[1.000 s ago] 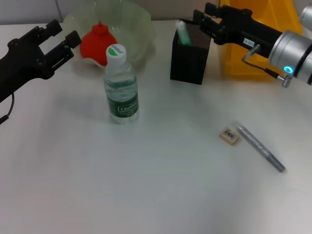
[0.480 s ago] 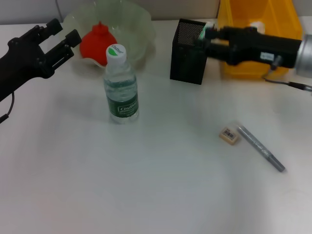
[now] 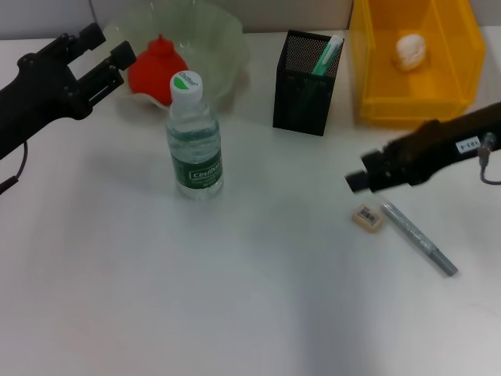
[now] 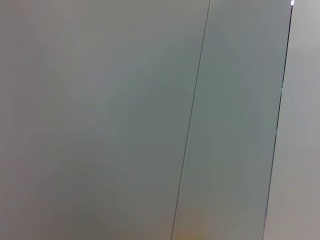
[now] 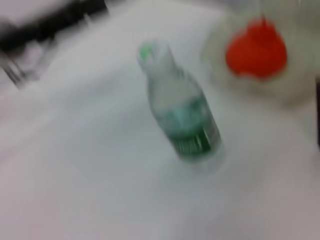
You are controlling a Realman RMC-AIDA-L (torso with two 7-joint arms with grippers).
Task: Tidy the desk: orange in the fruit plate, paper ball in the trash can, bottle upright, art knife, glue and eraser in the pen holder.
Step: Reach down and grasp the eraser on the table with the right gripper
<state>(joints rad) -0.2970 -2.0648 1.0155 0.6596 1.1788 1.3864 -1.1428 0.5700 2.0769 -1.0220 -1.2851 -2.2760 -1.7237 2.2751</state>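
Note:
The orange (image 3: 155, 66) lies in the pale-green fruit plate (image 3: 228, 37) at the back left. The bottle (image 3: 193, 141) stands upright in front of it. The black mesh pen holder (image 3: 301, 98) holds a green-and-white glue stick (image 3: 327, 53). The paper ball (image 3: 412, 48) lies in the yellow trash can (image 3: 415, 106). The tan eraser (image 3: 368, 217) and the grey art knife (image 3: 419, 237) lie on the desk at the right. My right gripper (image 3: 358, 180) hovers just above and behind the eraser. My left gripper (image 3: 106, 47) is open and empty, left of the orange.
The right wrist view shows the bottle (image 5: 182, 117), the orange (image 5: 256, 50) and my left arm (image 5: 50, 25) beyond them. The left wrist view shows only a grey wall. The white desk (image 3: 235, 298) stretches bare toward the front.
My right arm has drawn back from the pen holder, leaving the glue stick in it, and swung down toward the eraser. My left gripper has barely shifted.

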